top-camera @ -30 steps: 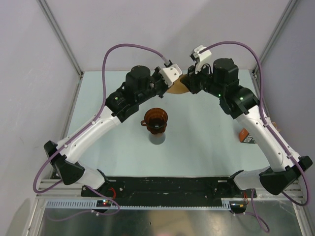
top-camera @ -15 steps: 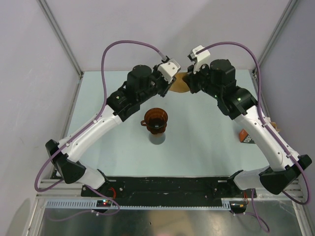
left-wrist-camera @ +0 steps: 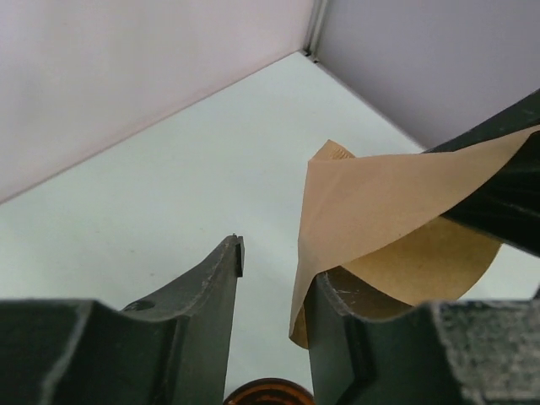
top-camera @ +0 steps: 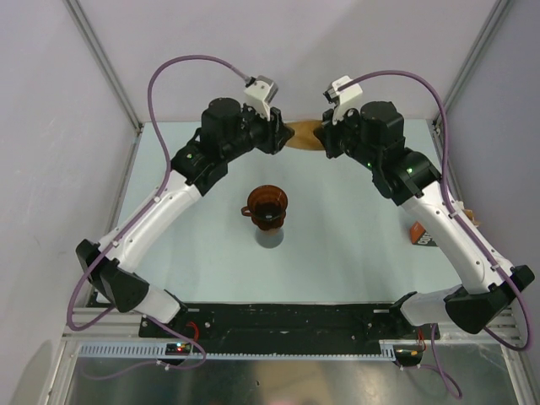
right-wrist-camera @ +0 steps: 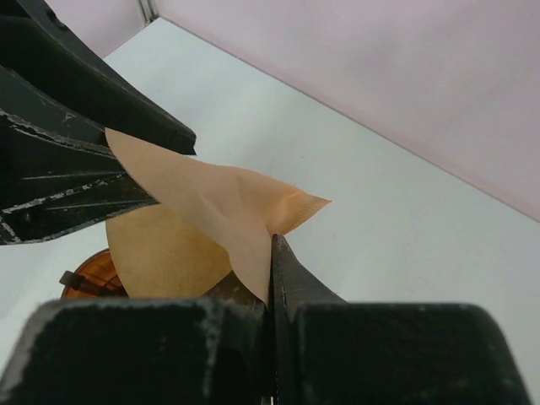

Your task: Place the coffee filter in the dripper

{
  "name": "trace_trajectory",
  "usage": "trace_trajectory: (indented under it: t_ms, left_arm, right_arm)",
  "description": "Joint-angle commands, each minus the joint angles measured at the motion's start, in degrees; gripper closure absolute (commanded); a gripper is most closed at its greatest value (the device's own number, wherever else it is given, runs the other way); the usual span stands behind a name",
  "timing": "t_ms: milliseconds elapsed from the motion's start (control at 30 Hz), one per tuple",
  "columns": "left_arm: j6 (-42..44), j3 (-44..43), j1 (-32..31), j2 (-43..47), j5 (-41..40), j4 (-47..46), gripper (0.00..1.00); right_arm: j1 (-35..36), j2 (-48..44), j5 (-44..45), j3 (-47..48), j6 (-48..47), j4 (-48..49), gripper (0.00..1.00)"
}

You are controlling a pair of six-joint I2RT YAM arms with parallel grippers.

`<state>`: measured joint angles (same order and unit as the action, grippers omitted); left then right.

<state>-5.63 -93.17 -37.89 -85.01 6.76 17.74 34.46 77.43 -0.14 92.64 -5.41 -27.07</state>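
While the thin tan-brown paper coffee filter (top-camera: 302,135) hangs above the desk (top-camera: 363,228), beyond the reddish-brown translucent plastic dripper (top-camera: 267,204), the right tool (right-wrist-camera: 270,253) clamps one edge; the left tool (left-wrist-camera: 272,263), fingers apart, straddles one ply, likely to spread it.

My fingers (right-wrist-camera: 297,287) are pinched together on the coffee filter (right-wrist-camera: 211,202), and its paper fans out toward 10 o'clock. There the left arm's fingers (right-wrist-camera: 84,101) sit above and below its edge. At 8 o'clock the dripper (right-wrist-camera: 89,277) peeks out over the pale worktop (right-wrist-camera: 405,211).
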Motion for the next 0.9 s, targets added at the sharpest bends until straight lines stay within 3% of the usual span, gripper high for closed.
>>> trace_trajectory:
  t_ms: [0,600,867]
  left_arm:
    - [-9.29,-2.96,0.59,-0.90,4.80,-1.19,0.62]
    - [-14.92,-3.92,0.07,-2.25,1.64,-1.71,0.64]
    - [-13.37,-3.24,-1.08,-1.93,0.01,-1.73,0.56]
  right_arm:
    - [0.34,-0.40,1.73,0.42,2.15,4.03,1.00]
    - [1.89,-0.16,4.34,-0.35,4.58,3.08,1.00]
    - [2.27,0.35,5.22,-0.18,5.21,2.46,1.00]
